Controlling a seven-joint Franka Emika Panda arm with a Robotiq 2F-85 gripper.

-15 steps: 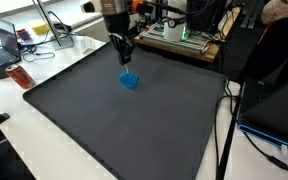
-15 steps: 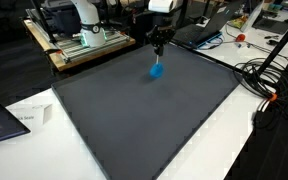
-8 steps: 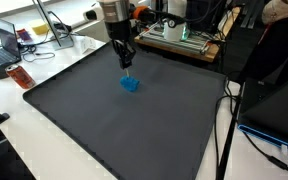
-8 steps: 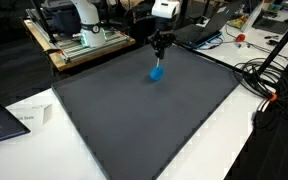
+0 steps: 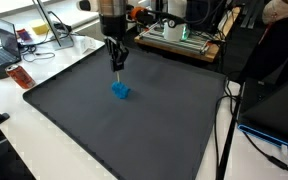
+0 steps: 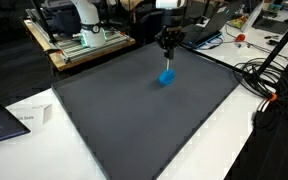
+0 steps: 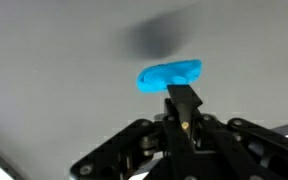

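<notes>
— While your gripper (image 5: pixel 116 58) hangs above the dark mat (image 5: pixel 134 140), what lies under it?

— A small blue object (image 5: pixel 120 91). It hangs above the mat's far half, almost straight below your fingertips. You see the same in both exterior views, with the gripper (image 6: pixel 168 44) over the blue object (image 6: pixel 167 76).

— How do your fingers stand?

— In the wrist view your fingers (image 7: pixel 187 100) are nearly closed with a small gap, and the blue object (image 7: pixel 170 75) lies just past their tips. A thin pale line runs from the tips down to it. You seem to pinch that line.
</notes>
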